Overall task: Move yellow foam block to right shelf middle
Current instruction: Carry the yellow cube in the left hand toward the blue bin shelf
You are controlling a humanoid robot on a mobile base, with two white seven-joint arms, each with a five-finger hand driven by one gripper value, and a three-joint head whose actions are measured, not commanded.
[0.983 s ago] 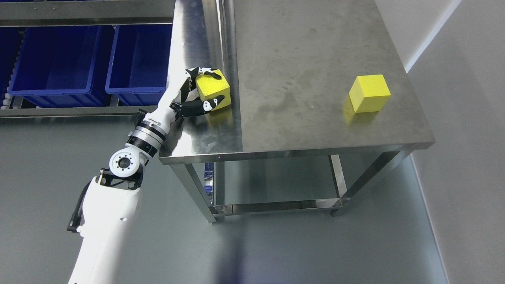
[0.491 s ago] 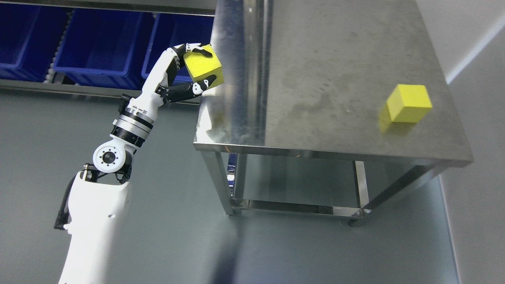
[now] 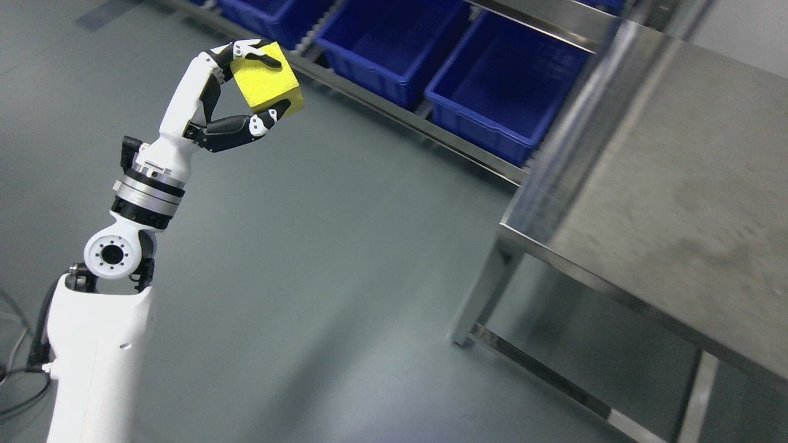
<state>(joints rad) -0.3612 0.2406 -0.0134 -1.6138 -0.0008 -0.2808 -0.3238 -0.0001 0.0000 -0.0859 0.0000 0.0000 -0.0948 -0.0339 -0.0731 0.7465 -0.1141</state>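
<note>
The robot's left hand [image 3: 246, 92] is wrapped around the yellow foam block [image 3: 266, 83], with the fingers [image 3: 261, 56] bent over its top and the thumb [image 3: 258, 123] pressing up from below. The block is up in the air over the grey floor [image 3: 308, 277], tilted a little, and it touches nothing but the hand. The steel table [image 3: 677, 203] is well off to the right, and a low rack with blue bins [image 3: 505, 104] runs along the back. The right hand is not showing at all. The picture looks a bit smeared near the table, so I think the robot is turning its body while it carries the block. I cannot see a right shelf with a middle level from here, so the robot will have to find it first. To do this carrying part well, I think the hand should squeeze the block just enough so it does not slip, but not so hard that the soft foam squashes and pops out. It should hold the arm steady and high, away from the table edge and the bins, and turn slowly. A quick swing could shake the block loose.
</note>
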